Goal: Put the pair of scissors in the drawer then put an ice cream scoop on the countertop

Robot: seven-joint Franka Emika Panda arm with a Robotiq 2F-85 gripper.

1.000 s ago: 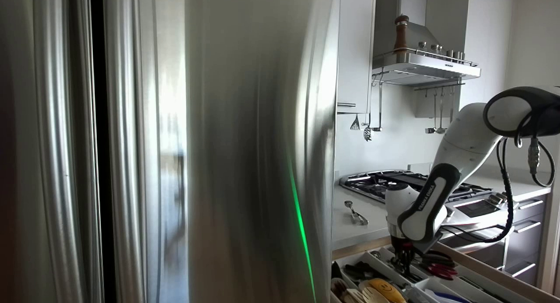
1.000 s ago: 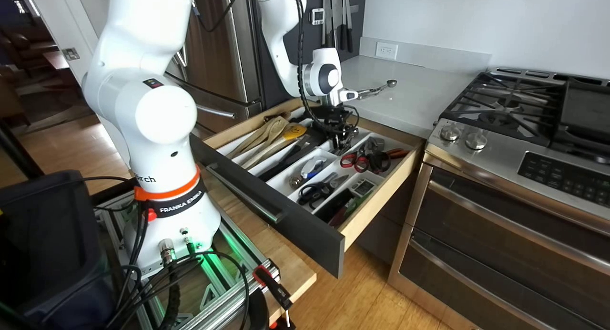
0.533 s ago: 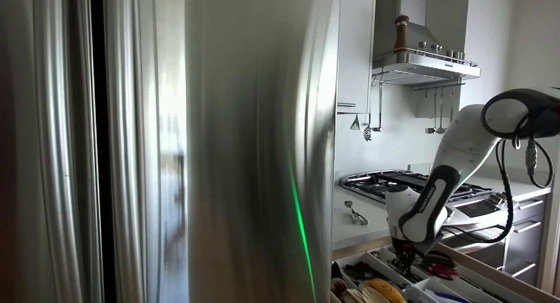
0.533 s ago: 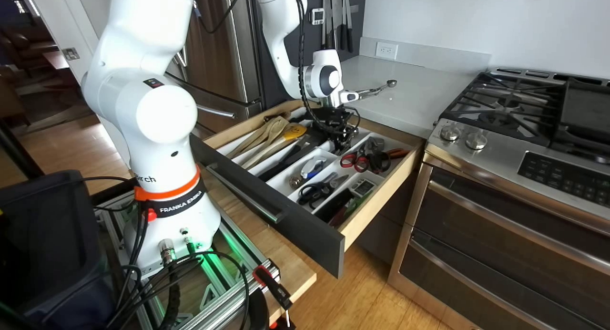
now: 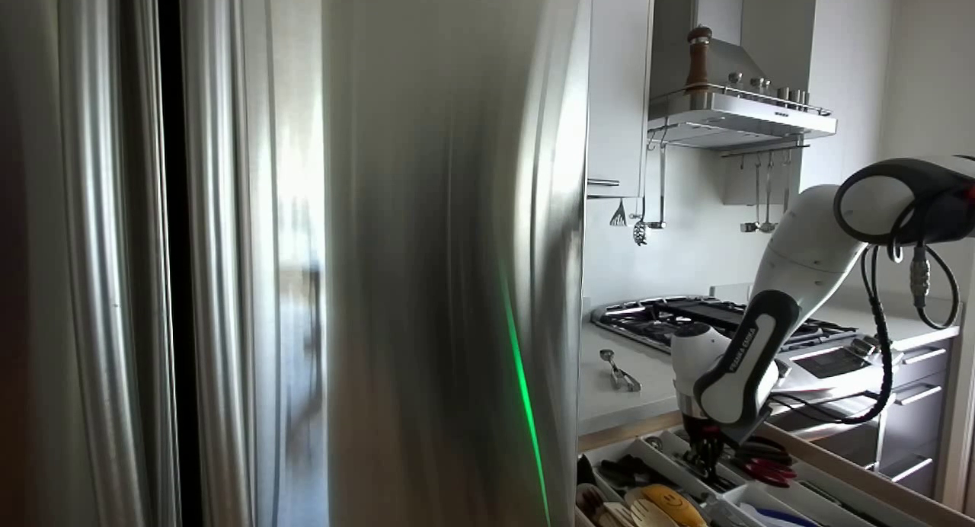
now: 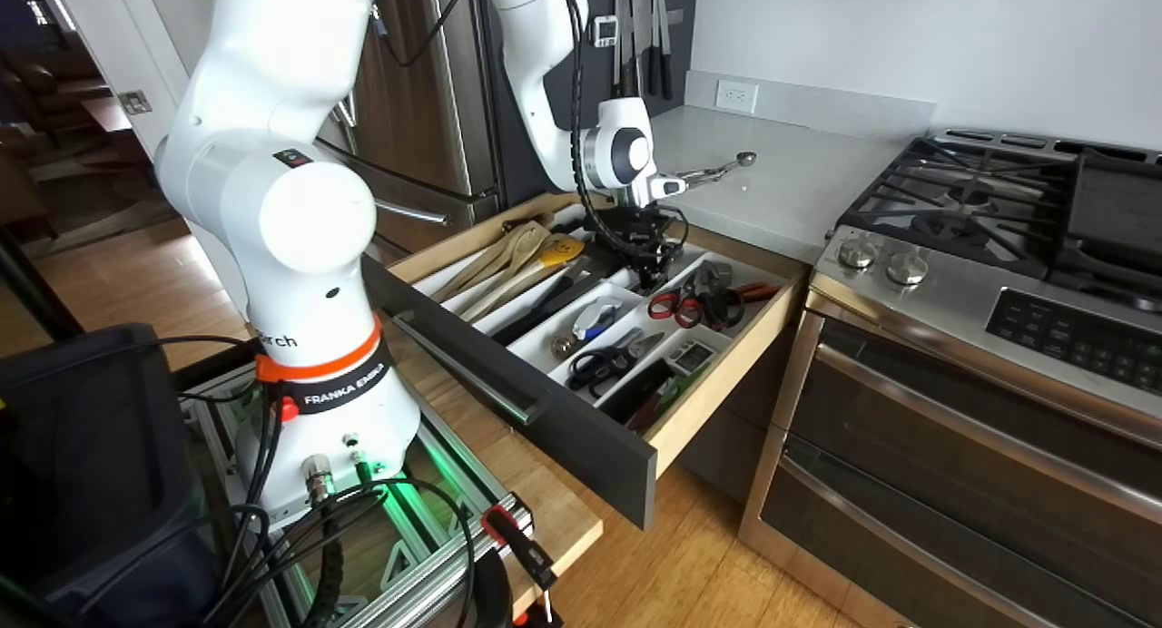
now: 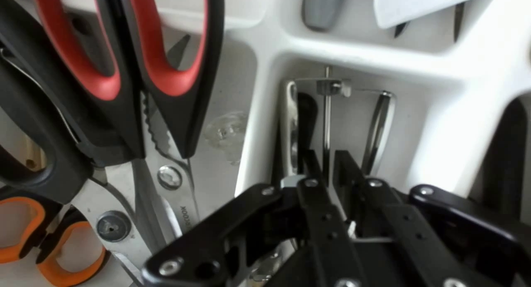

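Gripper point(image 7: 325, 158): down in the drawer point(image 6: 726, 383), jaws slightly apart — metal rod point(image 7: 327, 125) between (gripped? cannot tell).
Red-handled scissors point(image 7: 176, 117): in drawer, beside gripper.
Scoop point(image 6: 717, 171): on countertop point(image 6: 790, 174) — beyond and above gripper.

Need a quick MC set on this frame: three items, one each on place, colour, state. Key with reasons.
1. The scoop outside the drawer lies on:
A) the hob
B) the counter
C) the floor

2. The smiley tool is:
A) blue
B) green
C) yellow

3. The drawer is:
A) pulled open
B) shut
C) upside down

1 B: it lies on the pale top in both exterior views.
2 C: its smiling side shows yellow.
3 A: its inside is exposed in all three views.
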